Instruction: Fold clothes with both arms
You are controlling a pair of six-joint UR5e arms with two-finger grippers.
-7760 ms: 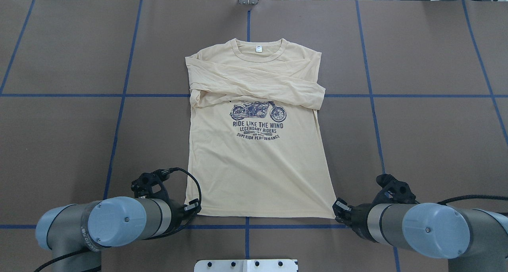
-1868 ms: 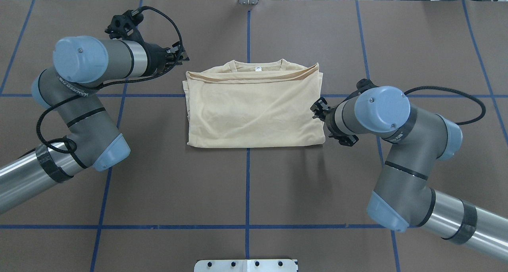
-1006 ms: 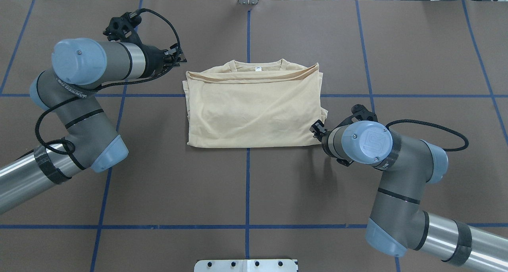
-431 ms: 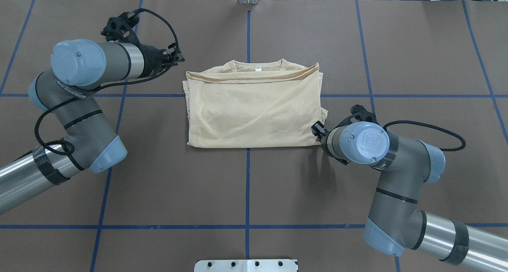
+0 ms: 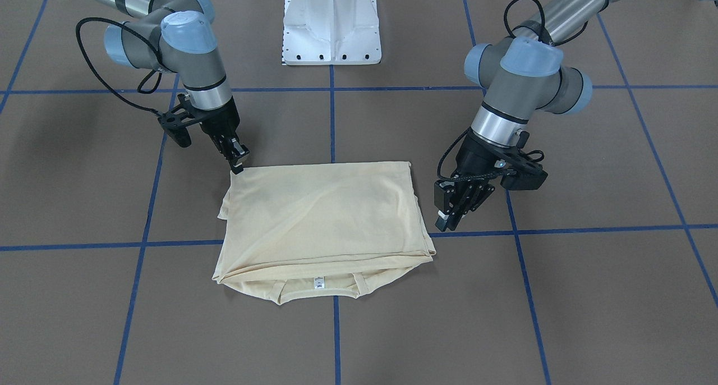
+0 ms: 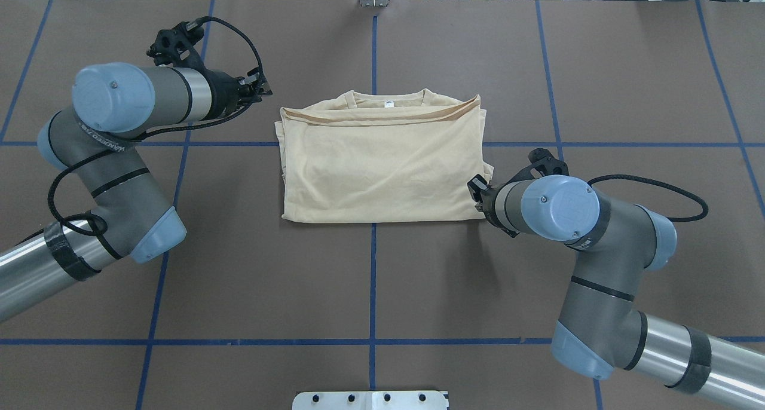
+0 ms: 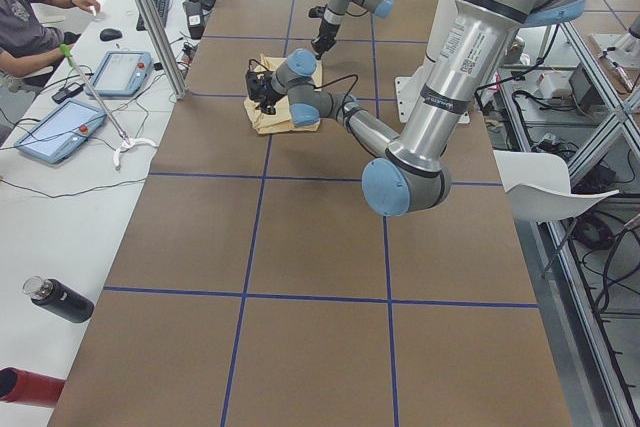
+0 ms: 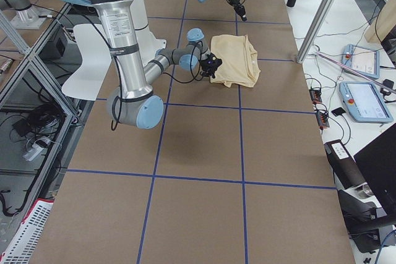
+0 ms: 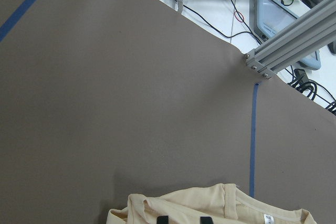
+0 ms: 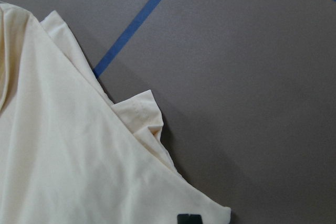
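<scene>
T-shirt (image 6: 382, 165): centre of the overhead view, flat on the brown table (image 6: 239, 266). Folded once, hem laid up near the shoulders, plain back outward, print hidden. Neck label (image 6: 389, 104) shows at its top edge.

Stray bit: sleeve cuff (image 10: 139, 109) pokes out from under the shirt's edge, low on its right side in the overhead view.

Right gripper (image 5: 238, 163): tip down on the shirt corner, upper left of the cloth in the front-facing view. The wrist view shows one dark tip only, so the fingers look pressed together. Cannot tell whether any cloth is nipped. Corner lies unlifted.

Left gripper (image 6: 258, 91): upper left of the overhead view, just beside the collar-end corner, clear of the cloth. Fingers (image 9: 163, 219) spread, nothing between them.

Step in hand: by my reading, the lengthwise fold is down and the crosswise fold is not yet begun.

Next move calls for: a pinch through all layers at the corners of one side edge, cuff gathered in. Then a low lift, carried across level and laid edge on edge.

Risk: thin knit, so the layers may slide apart.
</scene>
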